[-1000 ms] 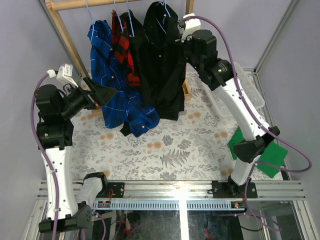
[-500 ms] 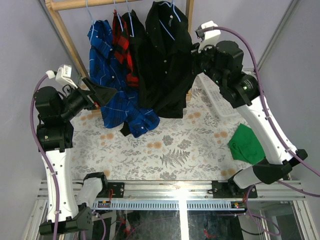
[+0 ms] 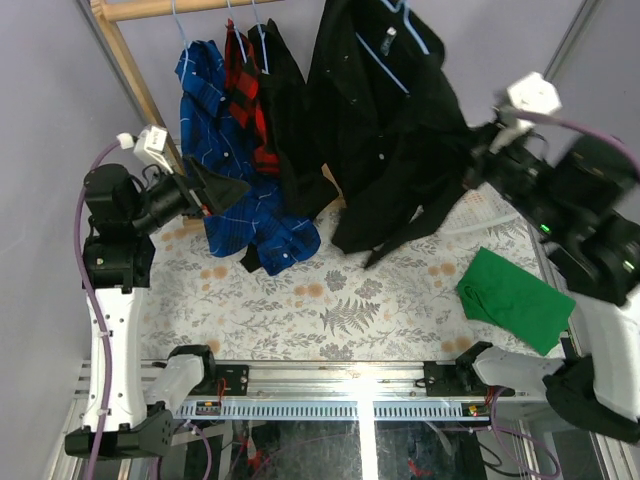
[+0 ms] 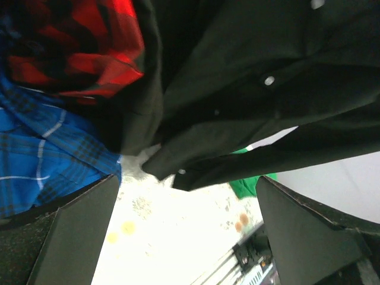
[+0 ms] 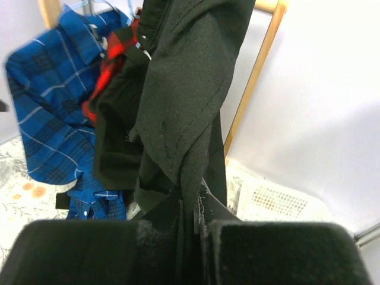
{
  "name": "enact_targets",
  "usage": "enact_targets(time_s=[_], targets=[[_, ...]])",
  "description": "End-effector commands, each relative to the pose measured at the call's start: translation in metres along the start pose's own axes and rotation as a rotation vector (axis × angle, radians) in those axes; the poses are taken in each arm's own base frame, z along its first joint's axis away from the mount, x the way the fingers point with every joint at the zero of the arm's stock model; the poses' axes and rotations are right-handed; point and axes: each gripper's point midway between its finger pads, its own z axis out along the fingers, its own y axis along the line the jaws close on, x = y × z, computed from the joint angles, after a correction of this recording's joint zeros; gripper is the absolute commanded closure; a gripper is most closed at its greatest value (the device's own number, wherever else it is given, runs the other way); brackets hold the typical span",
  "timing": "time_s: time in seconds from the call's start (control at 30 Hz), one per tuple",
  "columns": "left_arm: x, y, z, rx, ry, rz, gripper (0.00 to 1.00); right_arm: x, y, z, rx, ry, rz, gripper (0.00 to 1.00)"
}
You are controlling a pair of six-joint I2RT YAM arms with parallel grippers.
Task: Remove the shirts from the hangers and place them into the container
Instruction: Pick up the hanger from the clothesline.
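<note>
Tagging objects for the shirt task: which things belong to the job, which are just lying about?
Job: black shirt pinched in right gripper, blue plaid shirt, red-and-black plaid shirt, hangers, white basket.
Lying about: green cloth, wooden rack.

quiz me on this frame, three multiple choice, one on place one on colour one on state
1. Where is the green cloth? A on the table, right side; B on the table, left side; C hanging up.
2. Which shirt does the right end effector grip? A blue plaid; B red-and-black; C black.
3. The left end effector is: A open, empty; B shut on fabric; C shut, empty.
Answers: 1 A, it lies flat there in the top view. 2 C, the black shirt is pinched in its jaws. 3 A, its jaws stand wide with nothing between.
</note>
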Motion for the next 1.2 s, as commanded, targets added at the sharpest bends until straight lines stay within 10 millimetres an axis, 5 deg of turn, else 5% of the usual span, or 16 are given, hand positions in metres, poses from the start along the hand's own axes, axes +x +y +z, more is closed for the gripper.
enact_targets(time_s=[0.0,0.2,0.33,0.53,0.9,1.17], targets=[[0.011,-0.019,0.013,0.063,0.030,0.079,0.00,-0.044,0.009,-0.066,-0.099,-0.183,-0.093,1.00],[0.030,-0.027,0.033,0.028,0.053,0.138,0.00,-0.001,0.022,-0.078,-0.169,-0.093,-0.151,1.00],[0.025,-0.028,0.036,0.015,-0.010,0.128,0.00,0.024,0.044,-0.081,-0.290,-0.054,-0.181,1.00],[-0.009,-0.011,0.011,-0.147,-0.216,0.146,0.00,0.006,0.074,-0.118,-0.460,-0.261,-0.297,1.00],[-0.051,0.009,-0.057,-0.348,-0.578,0.030,0.00,-0.005,0.089,-0.147,-0.543,-0.369,-0.329,1.00],[-0.063,-0.007,-0.081,-0.300,-0.672,0.012,0.00,0.059,0.099,-0.093,-0.619,-0.100,-0.298,1.00]])
